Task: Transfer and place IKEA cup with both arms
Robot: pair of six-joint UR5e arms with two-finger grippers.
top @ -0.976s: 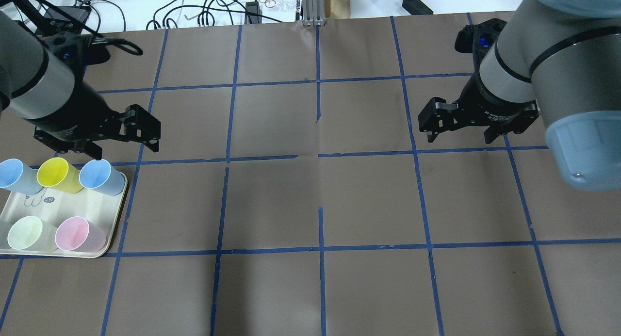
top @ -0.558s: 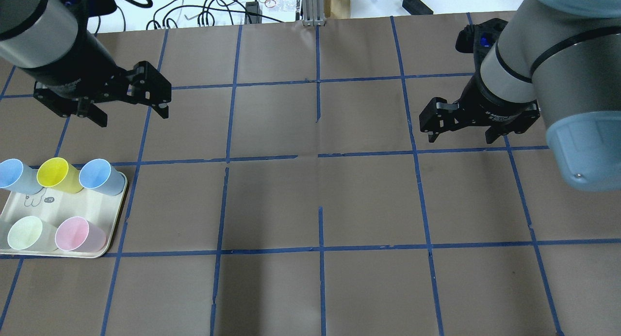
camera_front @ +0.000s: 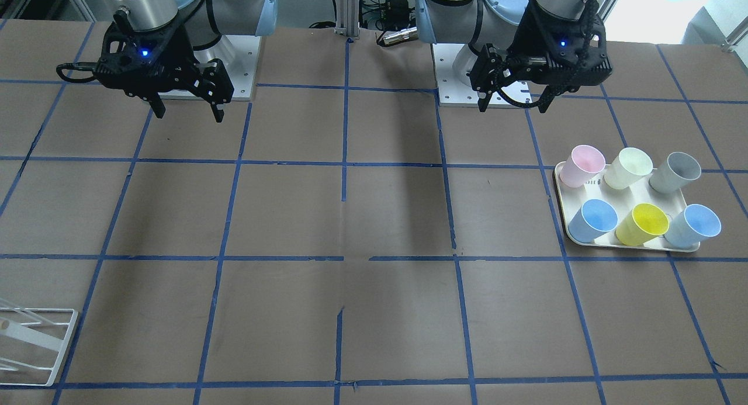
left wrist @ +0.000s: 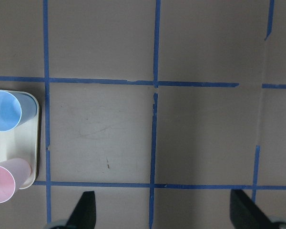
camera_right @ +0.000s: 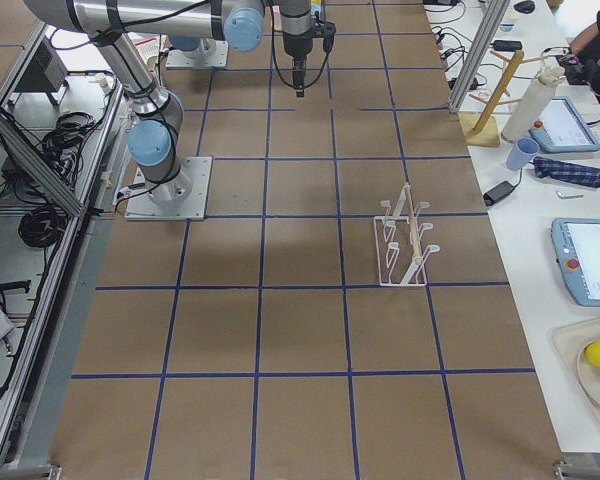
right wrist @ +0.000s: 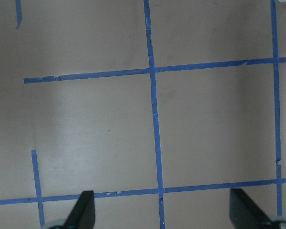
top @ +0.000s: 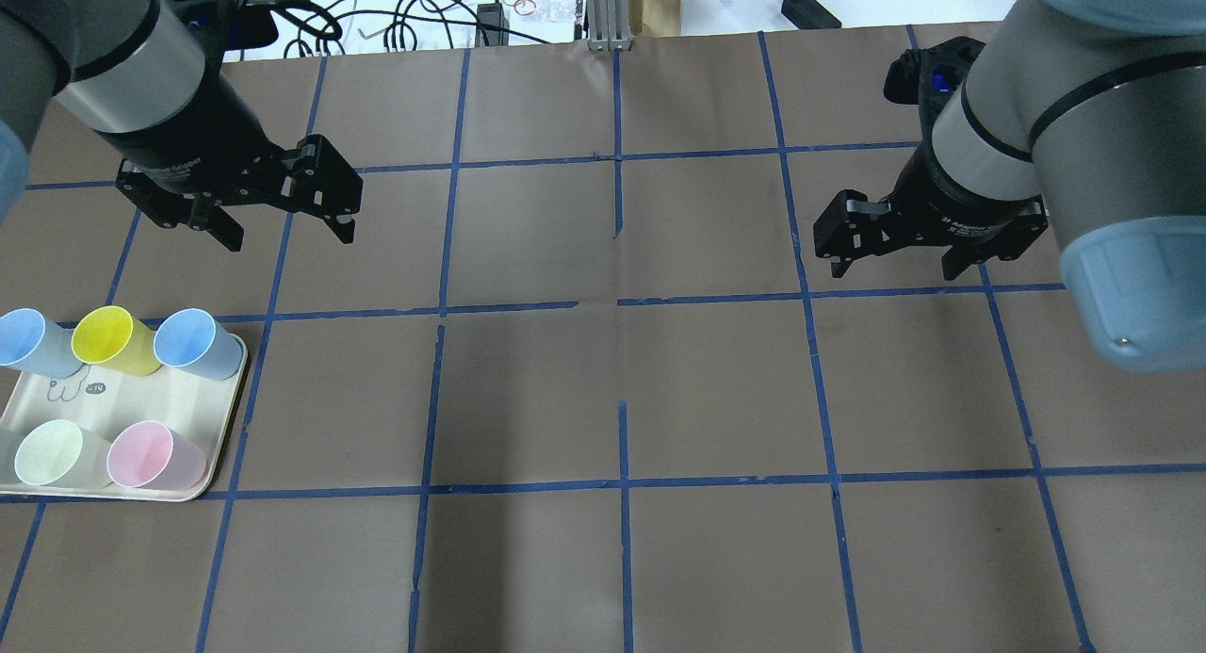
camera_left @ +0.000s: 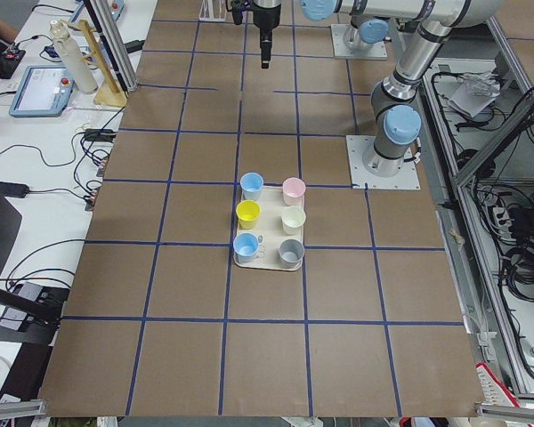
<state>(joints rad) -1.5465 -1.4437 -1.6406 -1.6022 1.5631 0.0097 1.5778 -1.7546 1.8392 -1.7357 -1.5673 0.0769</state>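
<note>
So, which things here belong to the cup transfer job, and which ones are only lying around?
Job: pale cream-green tapered plastic cup; left gripper, open; right gripper, open.

Lying about: pale pink plastic cup; grey plastic cup; yellow plastic cup; two blue plastic cups; cream tray under them; white wire rack.

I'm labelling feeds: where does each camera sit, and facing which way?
Front-facing: across the table, facing the robot; left gripper, right gripper.
Overhead: behind the robot, looking down; both grippers.
Exterior left: table's left end; left arm near.
Exterior right: opposite end; right arm near, rack.
Left wrist: looking down; fingertips, tray edge.
Right wrist: looking down; fingertips, table.
Shared: front-facing and overhead show the IKEA cup.
</note>
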